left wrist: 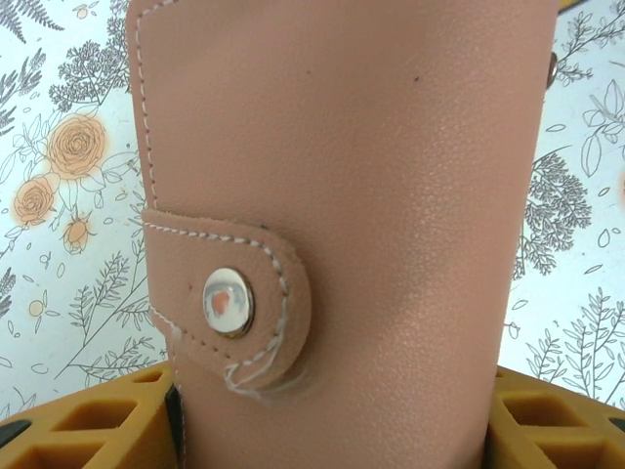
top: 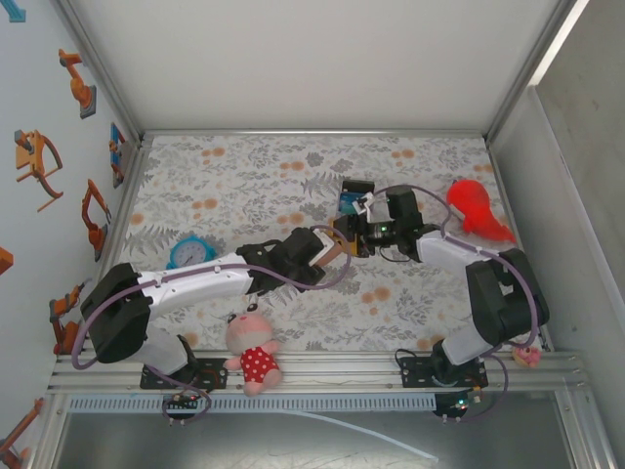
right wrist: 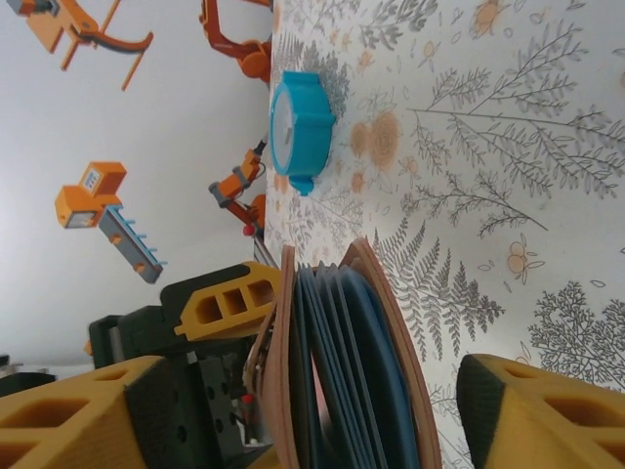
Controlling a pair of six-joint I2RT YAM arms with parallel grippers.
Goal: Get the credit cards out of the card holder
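My left gripper [top: 327, 250] is shut on the pinkish-tan card holder [top: 338, 238] and holds it above the table's middle. In the left wrist view the card holder [left wrist: 371, 195] stands between the yellow fingers [left wrist: 98, 422], its tab and metal snap [left wrist: 229, 302] facing the camera. My right gripper [top: 359, 231] meets it from the right. The right gripper [right wrist: 308, 418] is open, and the card holder [right wrist: 283, 391] stands edge-on between its fingers [right wrist: 537, 410] with a gap on the right. Blue-grey leaves [right wrist: 342, 332] fan apart inside. I cannot pick out the credit cards among them.
A dark and blue striped block [top: 351, 198] lies just behind the grippers. A blue alarm clock [top: 191, 252] stands at the left, a plush doll [top: 252, 350] near the front rail, and a red object [top: 477, 207] at the right. Walls close in three sides.
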